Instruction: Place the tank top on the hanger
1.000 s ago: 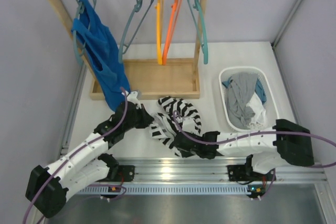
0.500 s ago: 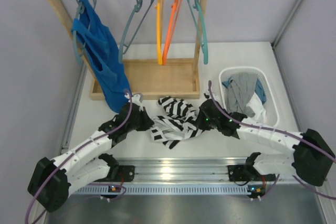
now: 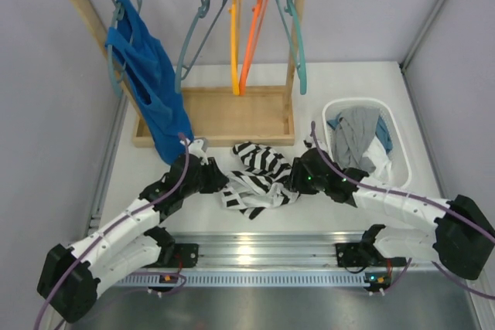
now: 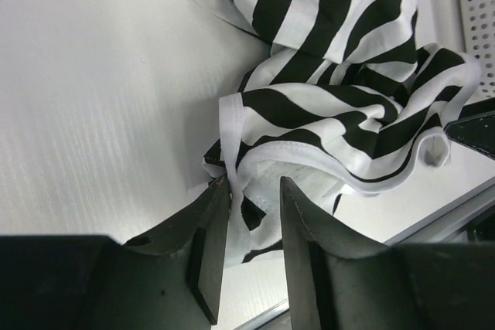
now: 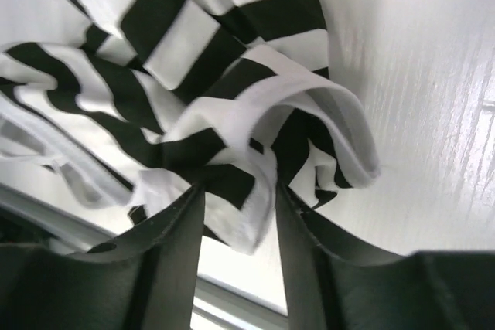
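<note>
The tank top (image 3: 259,177), black-and-white striped, lies crumpled on the white table between my two grippers. My left gripper (image 3: 220,183) is at its left edge. In the left wrist view its jaws (image 4: 254,183) stand apart around a white-edged fold of the tank top (image 4: 340,106). My right gripper (image 3: 293,178) is at the garment's right edge. In the right wrist view it (image 5: 240,189) is open too, with a loose fold of the tank top (image 5: 201,67) drooping between the fingers. The slate blue-grey hanger (image 3: 199,5) hangs bare on the wooden rail, behind the garment.
The wooden rack (image 3: 216,117) stands at the back. On it hang a blue top (image 3: 151,90), a yellow hanger (image 3: 234,36), an orange hanger (image 3: 254,32) and a teal hanger (image 3: 297,36). A white basket (image 3: 390,125) of clothes sits at right. A metal rail (image 3: 263,245) runs along the near edge.
My right gripper moved further back and to the right at the tank top. Both grippers, shut before, now have their jaws apart.
</note>
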Controlling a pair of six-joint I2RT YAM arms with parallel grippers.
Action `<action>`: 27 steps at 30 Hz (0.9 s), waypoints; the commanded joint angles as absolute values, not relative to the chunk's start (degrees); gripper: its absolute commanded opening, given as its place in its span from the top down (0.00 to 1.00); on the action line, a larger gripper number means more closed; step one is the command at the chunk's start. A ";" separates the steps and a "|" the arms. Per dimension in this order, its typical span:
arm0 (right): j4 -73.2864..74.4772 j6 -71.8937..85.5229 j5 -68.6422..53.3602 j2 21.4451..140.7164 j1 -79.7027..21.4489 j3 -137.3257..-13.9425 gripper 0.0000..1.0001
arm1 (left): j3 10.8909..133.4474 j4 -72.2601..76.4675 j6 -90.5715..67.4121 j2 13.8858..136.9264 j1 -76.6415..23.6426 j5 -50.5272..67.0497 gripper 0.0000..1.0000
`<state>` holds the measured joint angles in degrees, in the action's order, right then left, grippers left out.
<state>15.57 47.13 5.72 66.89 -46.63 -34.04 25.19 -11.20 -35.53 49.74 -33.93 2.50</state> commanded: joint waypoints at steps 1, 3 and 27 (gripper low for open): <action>19.05 45.97 7.12 62.07 -46.76 -38.23 0.57 | 27.68 -14.05 -34.28 46.07 -33.75 2.55 0.62; 20.56 46.05 7.56 60.83 -46.85 -38.50 0.51 | 28.73 -15.37 -34.10 44.83 -33.75 1.76 0.60; 29.36 44.74 9.58 50.01 -47.02 -39.11 0.32 | 59.56 -19.52 -32.52 33.20 -33.75 20.31 0.53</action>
<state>29.15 46.02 8.93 50.68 -46.74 -36.86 49.89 -26.63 -34.20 31.53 -33.93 17.17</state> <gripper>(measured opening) 0.677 0.469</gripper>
